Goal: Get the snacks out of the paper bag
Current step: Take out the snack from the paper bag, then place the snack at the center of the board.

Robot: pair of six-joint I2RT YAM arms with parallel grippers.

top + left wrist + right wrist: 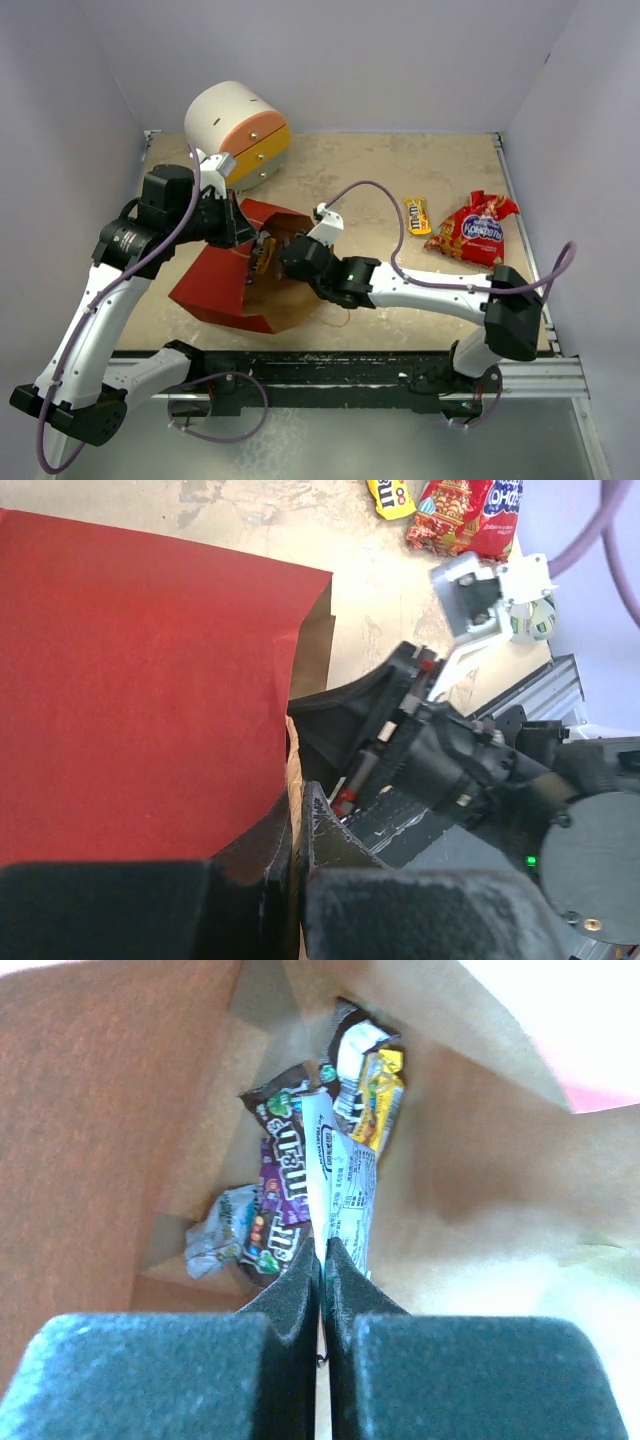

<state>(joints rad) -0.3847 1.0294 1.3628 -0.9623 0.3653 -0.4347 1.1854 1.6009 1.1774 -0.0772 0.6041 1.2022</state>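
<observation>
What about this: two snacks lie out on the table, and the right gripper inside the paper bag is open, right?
No: the right gripper inside the paper bag is shut, pinching a packet, as the right wrist view shows. The rest stands.

Pale lilac-grey walls (340,60) at top, left & right of frame. Mottled beige tabletop (380,175) centre. White drawer unit (235,125) w/ orange & yellow fronts, upper left. Metal rail (555,375) bottom right; grey below, poss. floor. Soft, even light.

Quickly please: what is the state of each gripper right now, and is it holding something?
Left gripper: closed, pinching the rim of the paper bag.
Right gripper: closed on a white-backed packet inside the bag.
</observation>
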